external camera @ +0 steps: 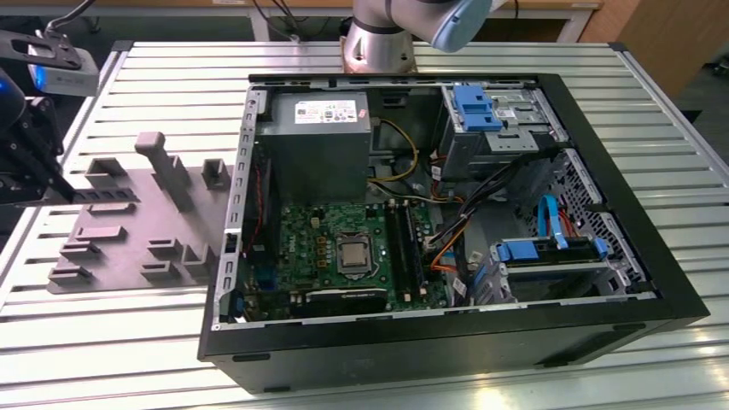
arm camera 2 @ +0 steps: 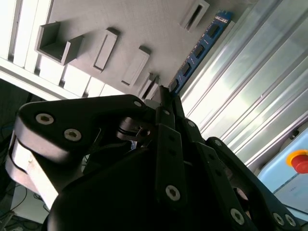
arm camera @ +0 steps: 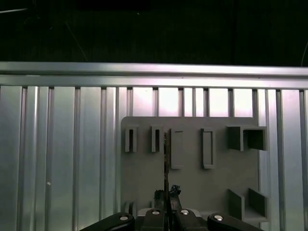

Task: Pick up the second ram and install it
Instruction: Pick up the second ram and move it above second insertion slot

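Second ram sits pinched edge-on in the gripper, jaws clamped on one end, rest sticking out ahead of them over the grey fixture; pickup looks done, seating in the case, well apart from the jaws, not yet done.

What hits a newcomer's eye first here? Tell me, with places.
The open computer case, green board bared, sits mid slatted table. Over the grey holder tray at the exterior view's left, the gripper pinches the blue second ram by one end.
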`<state>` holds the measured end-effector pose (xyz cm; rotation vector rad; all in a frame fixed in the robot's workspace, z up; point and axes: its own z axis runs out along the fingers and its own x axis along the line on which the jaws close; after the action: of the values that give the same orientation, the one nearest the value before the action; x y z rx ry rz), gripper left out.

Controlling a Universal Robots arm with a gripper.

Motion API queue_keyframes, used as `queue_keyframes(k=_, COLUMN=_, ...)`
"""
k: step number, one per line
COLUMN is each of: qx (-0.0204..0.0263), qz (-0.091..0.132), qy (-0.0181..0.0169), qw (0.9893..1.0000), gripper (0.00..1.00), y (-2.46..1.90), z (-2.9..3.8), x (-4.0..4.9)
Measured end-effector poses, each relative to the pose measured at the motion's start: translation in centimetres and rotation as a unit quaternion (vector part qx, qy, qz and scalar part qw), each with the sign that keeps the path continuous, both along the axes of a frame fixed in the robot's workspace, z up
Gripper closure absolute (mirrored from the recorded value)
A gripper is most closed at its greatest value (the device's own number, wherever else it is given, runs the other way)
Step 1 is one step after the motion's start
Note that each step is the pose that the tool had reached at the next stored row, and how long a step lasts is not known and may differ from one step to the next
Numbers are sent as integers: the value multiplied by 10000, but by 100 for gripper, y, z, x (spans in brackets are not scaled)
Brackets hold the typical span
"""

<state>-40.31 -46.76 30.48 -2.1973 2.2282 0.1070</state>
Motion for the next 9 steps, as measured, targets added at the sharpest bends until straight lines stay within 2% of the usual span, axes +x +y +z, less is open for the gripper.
queue_keyframes(k=9, qx=0, qz=0, qy=0, qw=10000, gripper=86, y=0, z=91, x=0)
